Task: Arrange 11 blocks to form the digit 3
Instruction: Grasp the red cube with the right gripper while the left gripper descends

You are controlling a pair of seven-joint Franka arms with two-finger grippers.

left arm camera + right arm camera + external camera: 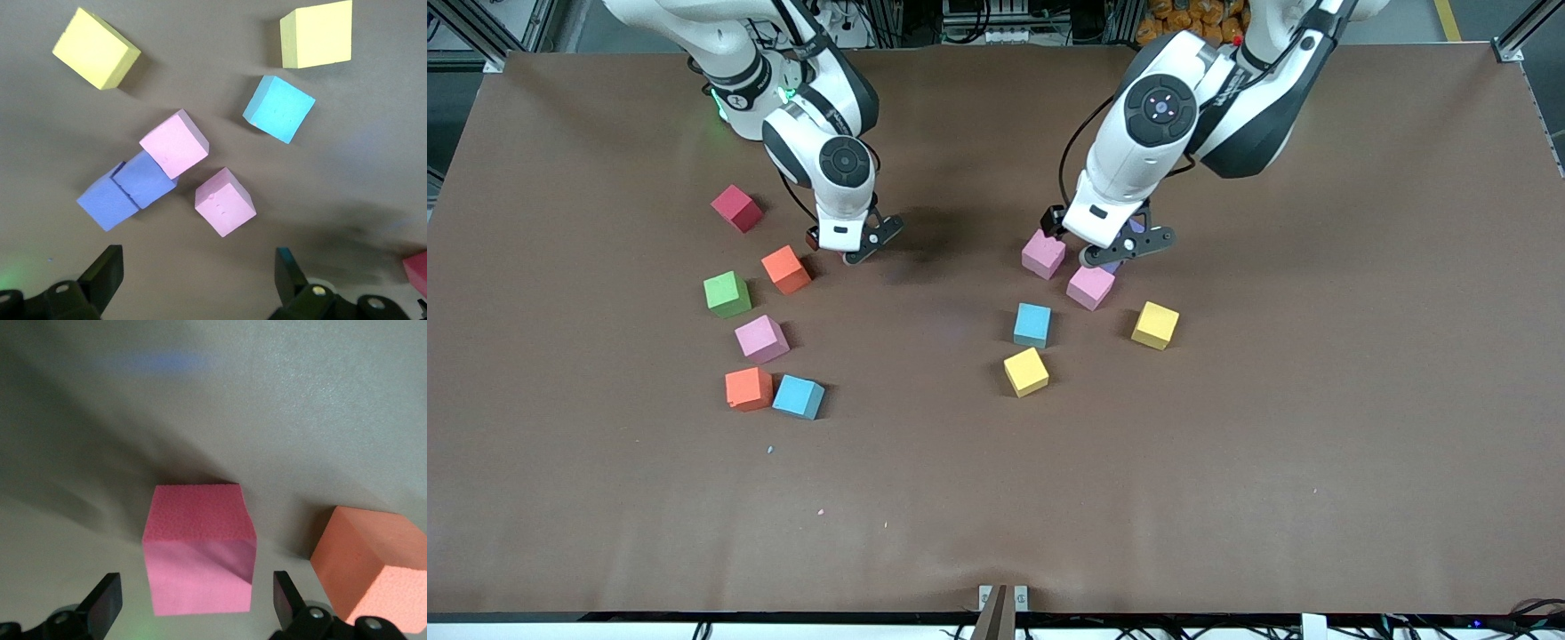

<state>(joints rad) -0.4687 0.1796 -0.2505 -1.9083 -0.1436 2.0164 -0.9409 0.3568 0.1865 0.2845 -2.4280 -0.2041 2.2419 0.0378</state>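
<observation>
Jaws spread, seemingly for a first pick, the right gripper hangs at two o'clock of an orange block, the left gripper at one o'clock of a pink block.

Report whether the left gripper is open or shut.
Open. In the left wrist view the left gripper shows its two dark fingers spread wide with nothing between them, over the brown table by the two purple foam cubes.
</observation>
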